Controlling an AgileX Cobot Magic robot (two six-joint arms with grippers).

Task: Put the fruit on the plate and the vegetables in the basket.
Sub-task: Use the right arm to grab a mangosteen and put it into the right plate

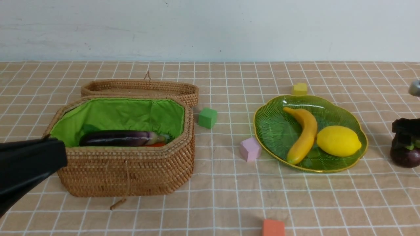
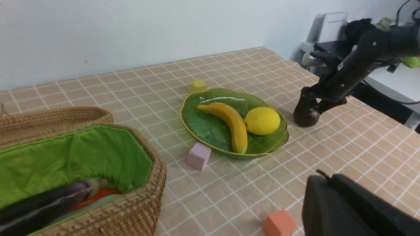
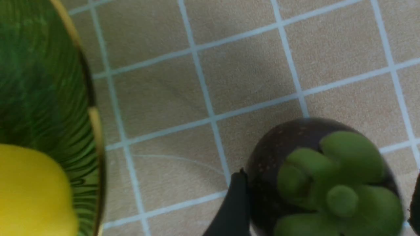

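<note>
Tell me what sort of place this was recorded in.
Probably a lab test bench rather than a kitchen: a checked tablecloth against a bare white wall, foam cubes scattered as props, and a white desk with gear alongside.

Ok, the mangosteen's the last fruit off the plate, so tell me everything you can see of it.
The mangosteen is round, dark purple with speckled skin and a green leafy cap facing up. It sits upright on the checked tablecloth, beside the plate on the robot's right, not touching it. The right gripper straddles it, a finger each side.
</note>
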